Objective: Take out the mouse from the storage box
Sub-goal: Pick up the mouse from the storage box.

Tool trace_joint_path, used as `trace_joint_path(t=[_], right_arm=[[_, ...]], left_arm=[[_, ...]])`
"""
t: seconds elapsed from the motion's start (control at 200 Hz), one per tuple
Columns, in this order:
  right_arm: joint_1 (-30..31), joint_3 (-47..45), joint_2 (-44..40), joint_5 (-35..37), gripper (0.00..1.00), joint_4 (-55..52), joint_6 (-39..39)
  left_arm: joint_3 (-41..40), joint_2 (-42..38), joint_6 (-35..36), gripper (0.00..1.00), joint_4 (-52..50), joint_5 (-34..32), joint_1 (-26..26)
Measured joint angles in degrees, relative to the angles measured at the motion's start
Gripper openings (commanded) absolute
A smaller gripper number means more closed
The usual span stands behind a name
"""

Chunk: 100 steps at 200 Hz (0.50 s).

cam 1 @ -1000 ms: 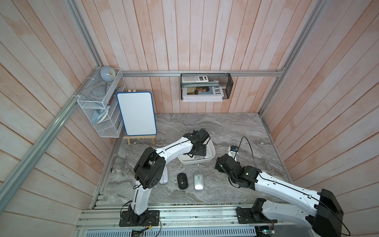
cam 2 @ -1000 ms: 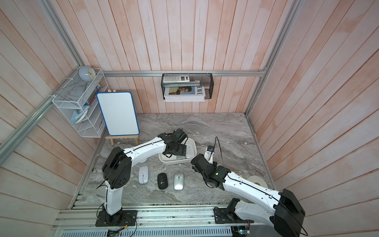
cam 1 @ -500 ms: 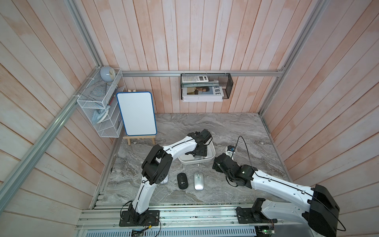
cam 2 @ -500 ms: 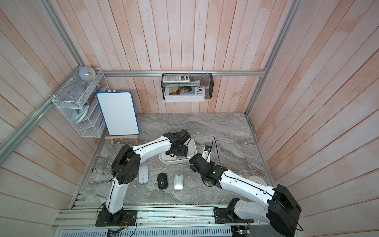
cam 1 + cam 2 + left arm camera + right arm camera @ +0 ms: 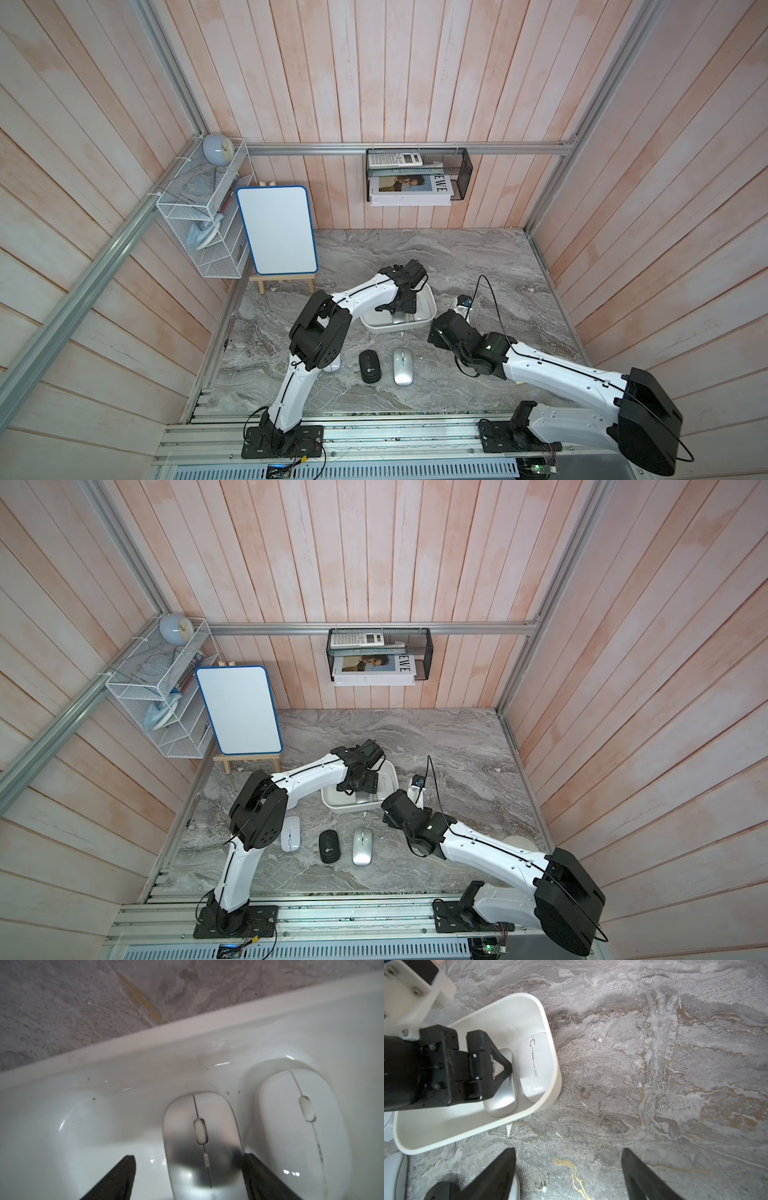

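The left gripper (image 5: 188,1169) stood wide astride the silver mouse (image 5: 202,1142) in the storage box (image 5: 128,1047), one finger (image 5: 252,1167) wedged against the white mouse (image 5: 303,1126) beside it, the other clear; closing, I reckoned, might shove the mouse sideways or drag its neighbour along

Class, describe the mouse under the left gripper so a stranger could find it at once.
Find the white storage box on the marble table. Two mice lie side by side inside. It is the silver mouse, nearer the box's middle; its neighbour, the white mouse, lies against the wall.
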Motion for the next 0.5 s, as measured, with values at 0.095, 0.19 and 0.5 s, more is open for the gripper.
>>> trace_joint_path(t=[0.095, 0.19, 0.5], right_arm=[[0.0, 0.0, 0.2, -0.2, 0.84, 0.2, 0.0], [0.0, 0.0, 0.6, -0.7, 0.84, 0.2, 0.1], [0.0, 0.4, 1.8, -1.4, 0.84, 0.2, 0.2]], left_arm=[[-3.9, -2.2, -0.5, 0.82, 0.7, -0.5, 0.3], [-6.4, -3.9, -1.2, 0.85, 0.8, -0.9, 0.7], [-4.9, -6.3, -3.6, 0.91, 1.3, -2.0, -0.7]])
